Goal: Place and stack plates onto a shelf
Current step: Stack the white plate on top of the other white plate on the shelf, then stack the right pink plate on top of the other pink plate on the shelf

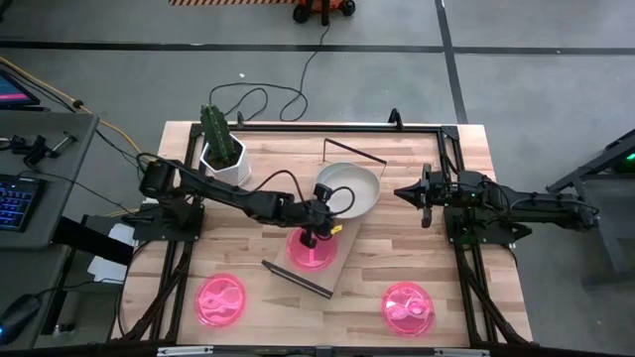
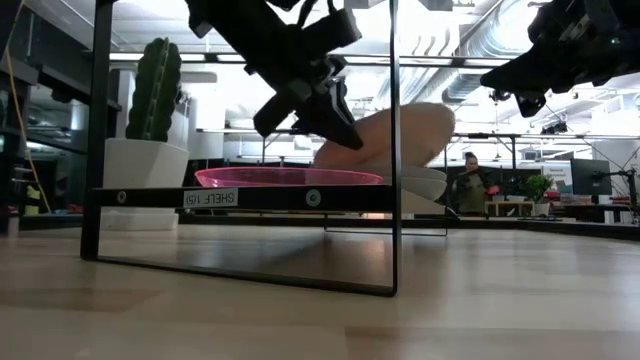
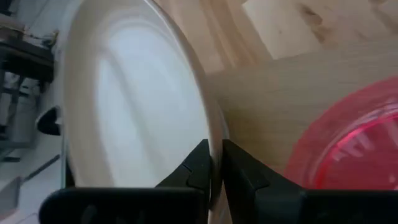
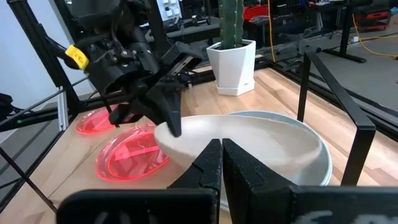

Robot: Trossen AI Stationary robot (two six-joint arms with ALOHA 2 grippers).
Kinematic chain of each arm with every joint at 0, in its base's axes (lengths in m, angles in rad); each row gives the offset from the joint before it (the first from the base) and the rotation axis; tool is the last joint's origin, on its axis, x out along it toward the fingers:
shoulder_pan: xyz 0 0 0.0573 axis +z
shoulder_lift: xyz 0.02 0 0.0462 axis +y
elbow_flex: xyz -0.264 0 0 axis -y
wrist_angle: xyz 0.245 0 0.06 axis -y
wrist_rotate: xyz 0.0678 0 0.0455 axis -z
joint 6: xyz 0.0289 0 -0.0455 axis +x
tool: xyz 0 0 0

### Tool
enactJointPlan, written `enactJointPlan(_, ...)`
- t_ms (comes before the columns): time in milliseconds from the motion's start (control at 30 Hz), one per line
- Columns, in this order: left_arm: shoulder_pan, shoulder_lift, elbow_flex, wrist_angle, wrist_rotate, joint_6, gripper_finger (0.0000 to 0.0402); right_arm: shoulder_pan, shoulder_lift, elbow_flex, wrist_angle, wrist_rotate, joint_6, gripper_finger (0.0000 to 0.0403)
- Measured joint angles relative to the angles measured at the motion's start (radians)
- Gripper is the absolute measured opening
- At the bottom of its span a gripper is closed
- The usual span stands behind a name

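The left gripper (image 1: 324, 201) pinches a tilted white plate's (image 1: 353, 185) rim above the shelf (image 1: 342, 256) holding a pink plate (image 1: 312, 253).

Left gripper (image 1: 324, 212) reaches mid-table, fingers pinched; right gripper (image 1: 401, 192) hangs raised, fingers together.

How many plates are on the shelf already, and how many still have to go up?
One pink plate lies on the shelf. The left gripper is tilting a white plate onto the white stack there. Two pink plates wait on the table. The right gripper hovers nearby.
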Motion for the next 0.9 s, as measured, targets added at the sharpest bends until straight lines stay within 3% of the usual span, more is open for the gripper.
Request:
enactJointPlan(233, 0.0, 0.0, 0.0, -0.011, -0.037, 0.016, 0.0049, 0.0, 0.0, 0.0, -0.003, 0.0, 0.0, 0.0)
enactJointPlan(600, 0.0, -0.007, 0.0, -0.083, -0.119, -0.03, 0.0138, 0.0, 0.0, 0.0, -0.003, 0.0, 0.001, 0.0)
enactJointPlan(900, -0.015, -0.162, 0.0, -0.201, -0.11, -0.159, 0.0165, 0.0, 0.0, 0.0, 0.019, 0.001, 0.03, 0.0)
